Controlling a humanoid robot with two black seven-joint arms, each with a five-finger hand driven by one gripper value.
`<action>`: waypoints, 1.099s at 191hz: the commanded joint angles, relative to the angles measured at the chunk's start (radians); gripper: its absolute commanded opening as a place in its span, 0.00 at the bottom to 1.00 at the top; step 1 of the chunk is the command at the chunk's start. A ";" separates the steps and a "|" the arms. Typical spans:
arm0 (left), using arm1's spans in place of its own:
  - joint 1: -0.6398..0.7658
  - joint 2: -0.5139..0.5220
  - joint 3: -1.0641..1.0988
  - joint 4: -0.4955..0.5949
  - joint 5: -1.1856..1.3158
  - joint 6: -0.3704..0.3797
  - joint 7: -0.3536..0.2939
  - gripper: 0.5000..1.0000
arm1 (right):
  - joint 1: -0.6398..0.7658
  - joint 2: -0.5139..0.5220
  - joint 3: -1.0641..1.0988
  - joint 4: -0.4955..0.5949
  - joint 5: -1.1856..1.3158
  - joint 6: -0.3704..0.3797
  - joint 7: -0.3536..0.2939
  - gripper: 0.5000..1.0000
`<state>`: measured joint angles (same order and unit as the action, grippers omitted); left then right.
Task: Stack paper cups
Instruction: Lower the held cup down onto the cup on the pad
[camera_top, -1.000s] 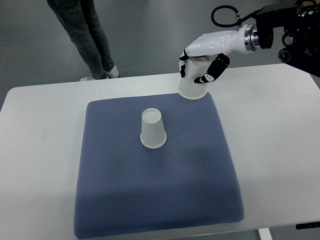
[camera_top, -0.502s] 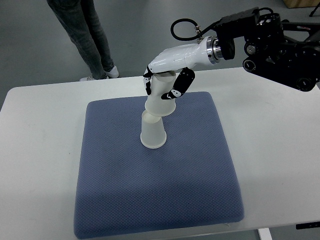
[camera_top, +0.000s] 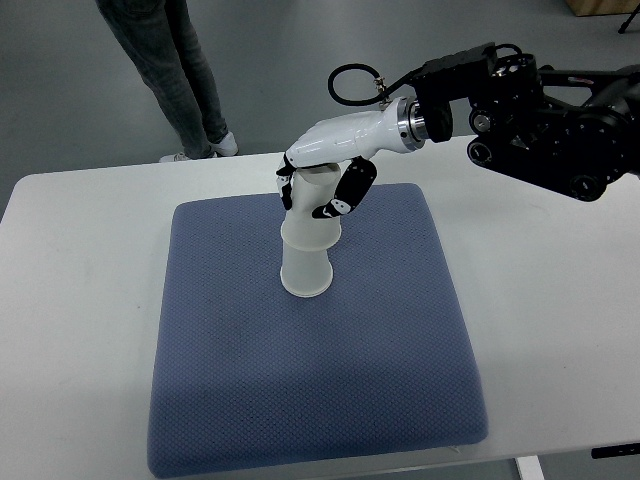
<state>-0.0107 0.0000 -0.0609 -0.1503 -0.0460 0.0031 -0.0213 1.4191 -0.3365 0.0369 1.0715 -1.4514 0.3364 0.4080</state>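
Currently I see the right hand (camera_top: 318, 180) over the middle-rear of the blue mat (camera_top: 250, 380), arm coming in from the right edge. Fingers are wrapped around the upper paper cup (camera_top: 312, 215): black-tipped fingers (camera_top: 349, 190) curl down the cup's left side, thumb presses the right side. Firm grasp, not released.

That held cup is upside down and sits over the lower paper cup (camera_top: 306, 275), which is also upside down with its wide rim on the mat. The two overlap; only the bottom part of the lower one shows below the held cup's rim. The held cup leans slightly, its top tipped toward the far side. I can't tell how deep it is seated.

Mat lies on the white table (camera_top: 80, 300). Left arm isn't visible from my feed. A person's legs (camera_top: 170, 70) stand on the floor behind the table, well apart from the work.
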 joint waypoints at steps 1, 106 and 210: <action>0.000 0.000 0.000 0.000 0.000 0.000 0.000 1.00 | -0.005 0.005 0.000 -0.005 -0.001 0.000 -0.002 0.00; 0.000 0.000 0.000 0.000 0.000 0.000 0.000 1.00 | -0.043 0.045 0.001 -0.062 -0.009 -0.043 0.000 0.06; 0.000 0.000 0.000 0.000 0.000 0.000 0.000 1.00 | -0.055 0.051 0.000 -0.064 0.003 -0.046 0.006 0.50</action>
<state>-0.0107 0.0000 -0.0610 -0.1503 -0.0460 0.0031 -0.0218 1.3658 -0.2872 0.0371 1.0060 -1.4485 0.2861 0.4142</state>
